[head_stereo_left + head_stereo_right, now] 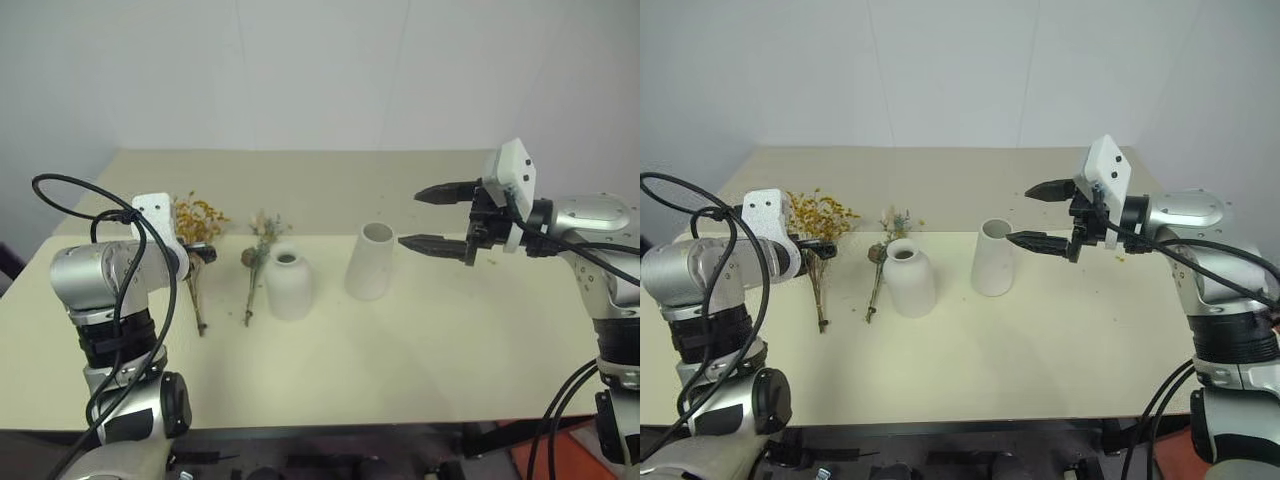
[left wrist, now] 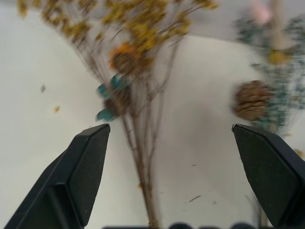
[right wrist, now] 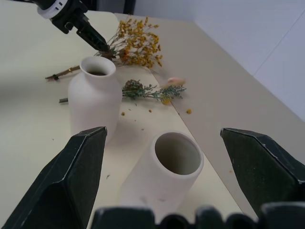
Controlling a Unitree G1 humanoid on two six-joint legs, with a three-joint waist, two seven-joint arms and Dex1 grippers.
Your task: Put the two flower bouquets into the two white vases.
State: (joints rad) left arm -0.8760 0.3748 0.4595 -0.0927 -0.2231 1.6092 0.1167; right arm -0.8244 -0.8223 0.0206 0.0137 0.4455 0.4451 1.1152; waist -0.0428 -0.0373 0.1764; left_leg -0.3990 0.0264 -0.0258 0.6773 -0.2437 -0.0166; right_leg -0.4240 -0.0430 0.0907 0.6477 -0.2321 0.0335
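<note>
Cream-coloured worktop [image 1: 420, 340] carries every task item, and both bouquets still lie flat on it. Near its middle the taller tapered vase [image 1: 371, 261] stands upright with its wide mouth empty, and just beside it, toward the robot's left, stands the shorter narrow-necked vase [image 1: 289, 283], also empty. The yellow-orange bouquet [image 1: 197, 222] lies left of the vases, heads toward the far wall and stems toward the robot; the grey-green sprig bunch [image 1: 258, 262] lies between it and the short vase, close against that vase. The left claw [image 2: 171, 157] is spread wide, pointing down over the yellow bunch's stems and holding nothing; the right claw [image 1: 440, 217] is likewise spread and empty, hovering in the air just right of the tall vase. Risks, as judged: the dry stems are thin and splayed, so a closing left claw may catch only a few and leave the rest; brittle heads could shed further, crumbs already lying on the worktop; the right claw, so near, could knock the tall vase over. The left wrist view alone shows the stems running between the fingers [image 2: 86, 167] and a cone beside the sprig; the right wrist view alone looks down into the tall vase's empty mouth.
</note>
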